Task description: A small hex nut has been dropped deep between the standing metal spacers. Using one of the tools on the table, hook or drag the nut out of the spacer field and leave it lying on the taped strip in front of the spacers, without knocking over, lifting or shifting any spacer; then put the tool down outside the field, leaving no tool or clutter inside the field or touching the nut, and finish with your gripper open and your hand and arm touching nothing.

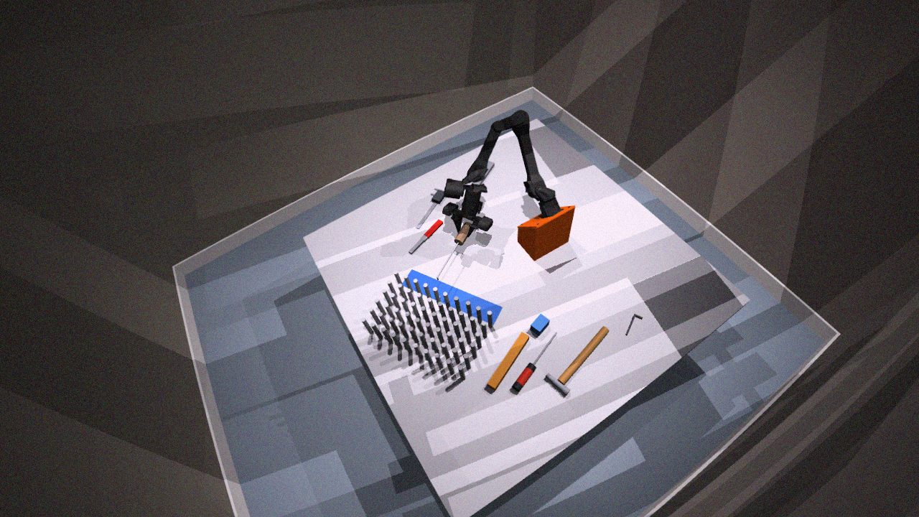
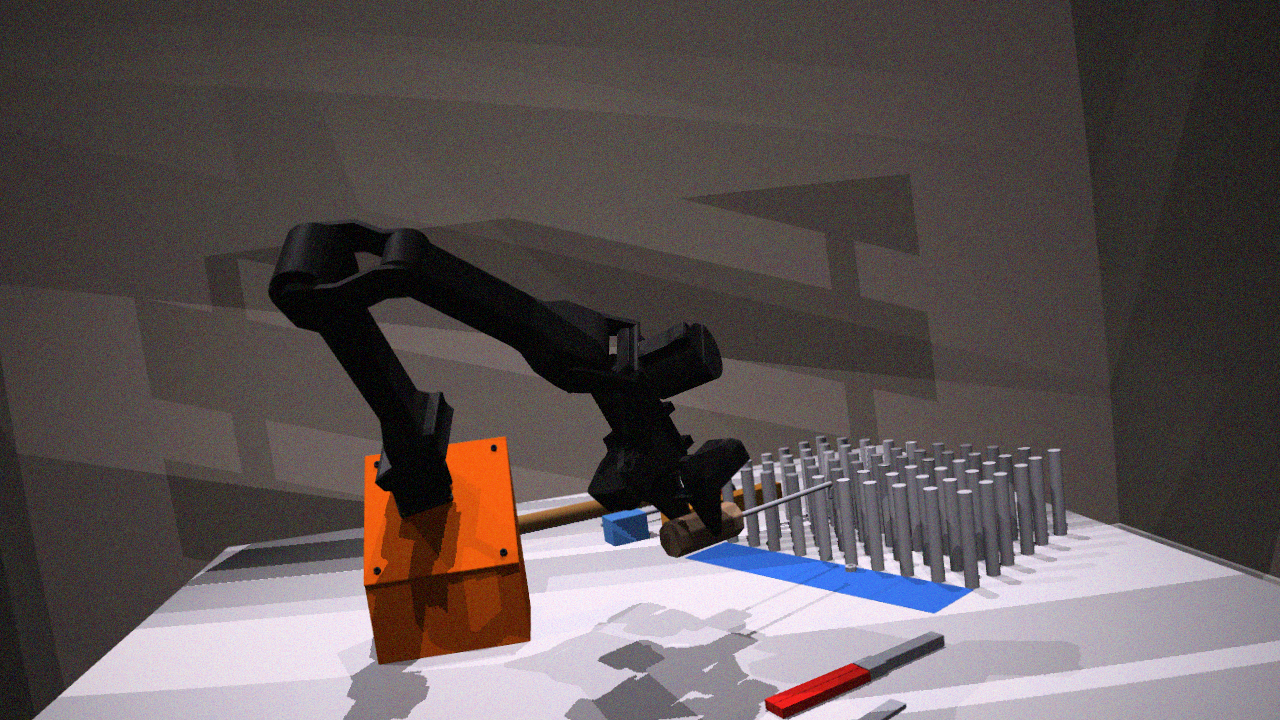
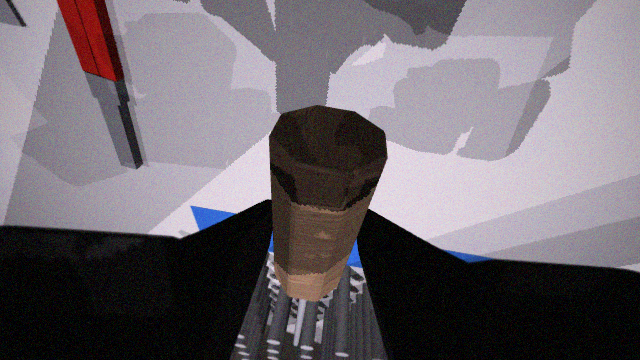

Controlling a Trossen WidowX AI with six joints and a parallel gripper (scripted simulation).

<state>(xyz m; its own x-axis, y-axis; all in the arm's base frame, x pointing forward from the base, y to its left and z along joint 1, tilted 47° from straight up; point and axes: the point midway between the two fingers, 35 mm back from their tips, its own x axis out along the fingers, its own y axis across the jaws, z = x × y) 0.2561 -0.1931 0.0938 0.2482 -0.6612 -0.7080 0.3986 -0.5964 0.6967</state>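
Fingers [image 1: 463,232] [image 2: 705,526]: clamped on the brown handle [image 1: 461,235] [image 2: 702,530] [image 3: 320,200] of a thin-shafted tool; handle raised above the worktop [image 1: 546,443] [image 2: 259,617] [image 3: 500,195]; shaft [image 1: 448,260] [image 2: 787,498] [image 3: 299,320] slanting up toward the spacers, its far end's contact with them not discernible.

Hex nut: a small pale piece [image 2: 851,567], apparently this item, on the blue strip [image 1: 472,299] [image 2: 868,588] [image 3: 212,216], by the front row, below the shaft.

Spacers [image 1: 490,318] [image 2: 932,532] [image 3: 341,320]: grey, upright, in close rows with narrow gaps; one side of the field near the worktop's edge.

Red-handled tool [image 1: 426,235] [image 2: 854,676] [image 3: 102,75]: flat, well apart from the strip, open surface between; grey tool [image 1: 429,208]: just beyond it.

Other side of the field, top view: orange bar [image 1: 507,362], nearest the spacers, a gap between; blue block [image 1: 539,324] [image 2: 624,526], near the bar's end; screwdriver [image 1: 525,376]; hammer [image 1: 583,355] [image 2: 563,514]; bent key [image 1: 632,323], outermost; all lying apart from the arm's orange base [image 1: 536,247] [image 2: 447,600].
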